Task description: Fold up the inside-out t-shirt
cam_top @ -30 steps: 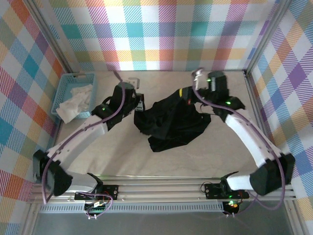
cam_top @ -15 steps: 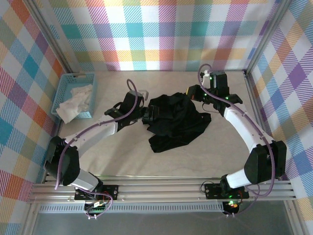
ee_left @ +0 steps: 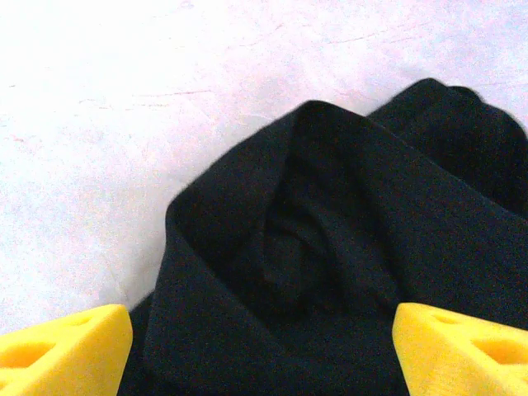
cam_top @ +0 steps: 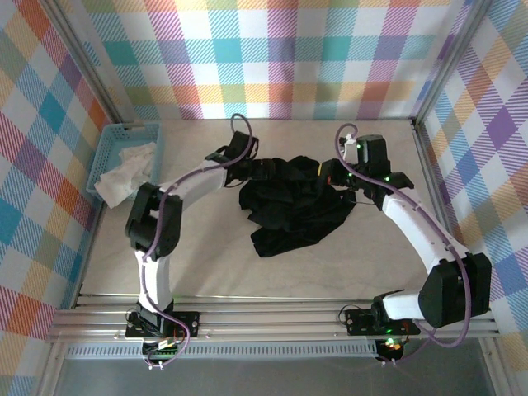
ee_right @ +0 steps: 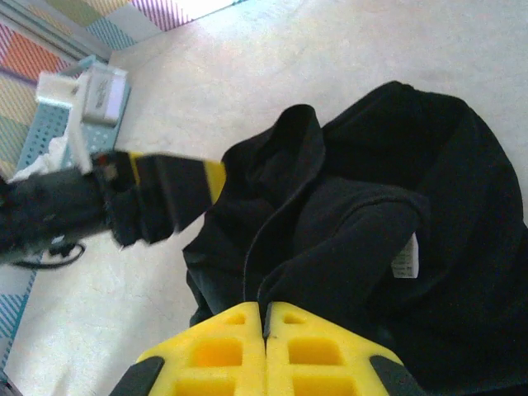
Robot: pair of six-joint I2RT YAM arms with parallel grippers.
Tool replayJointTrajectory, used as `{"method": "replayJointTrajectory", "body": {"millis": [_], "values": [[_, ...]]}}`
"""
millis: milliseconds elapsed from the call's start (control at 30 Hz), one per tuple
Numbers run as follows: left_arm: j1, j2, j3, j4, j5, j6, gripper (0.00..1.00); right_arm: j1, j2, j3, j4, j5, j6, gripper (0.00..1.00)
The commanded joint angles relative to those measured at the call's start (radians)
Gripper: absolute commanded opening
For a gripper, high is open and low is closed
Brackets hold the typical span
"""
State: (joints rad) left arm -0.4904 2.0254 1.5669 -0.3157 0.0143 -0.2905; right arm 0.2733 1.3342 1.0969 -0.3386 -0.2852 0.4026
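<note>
A light-blue plastic basket (cam_top: 132,129) is set at the far left of the table, close against the left wall. A crumpled white cloth (cam_top: 125,170) is held in it, with one corner spilled over the near rim onto the table. The table top (cam_top: 330,272) is seen as a pale beige, faintly marbled surface. The far, left and right sides are closed off by walls (cam_top: 272,58) printed with a plaid of pink, teal, yellow, purple and orange. Slanted metal posts (cam_top: 82,70) are fitted at the far corners, and a ribbed metal rail (cam_top: 272,318) is laid along the near edge.
</note>
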Motion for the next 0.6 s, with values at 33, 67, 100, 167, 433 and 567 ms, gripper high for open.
{"method": "replayJointTrajectory", "body": {"millis": [33,67,100,167,433,567], "values": [[0.023,0.122,0.137,-0.148,-0.050,0.031,0.78,-0.004,-0.026,-0.012,-0.007,-0.010,-0.026,0.00],[0.029,0.143,0.156,-0.158,-0.054,0.031,0.75,-0.005,-0.029,-0.012,-0.007,-0.009,-0.028,0.00],[0.033,0.158,0.169,-0.164,-0.053,0.035,0.73,-0.005,-0.029,-0.011,-0.008,-0.008,-0.030,0.00],[0.044,0.185,0.191,-0.177,-0.065,0.040,0.64,-0.005,-0.030,-0.006,-0.009,-0.005,-0.034,0.00],[0.092,0.229,0.291,-0.178,-0.028,0.068,0.00,-0.005,-0.030,0.060,-0.037,0.030,-0.073,0.00],[0.131,0.073,0.312,-0.164,-0.054,0.104,0.00,-0.018,-0.087,0.200,-0.096,0.128,-0.140,0.00]]}}
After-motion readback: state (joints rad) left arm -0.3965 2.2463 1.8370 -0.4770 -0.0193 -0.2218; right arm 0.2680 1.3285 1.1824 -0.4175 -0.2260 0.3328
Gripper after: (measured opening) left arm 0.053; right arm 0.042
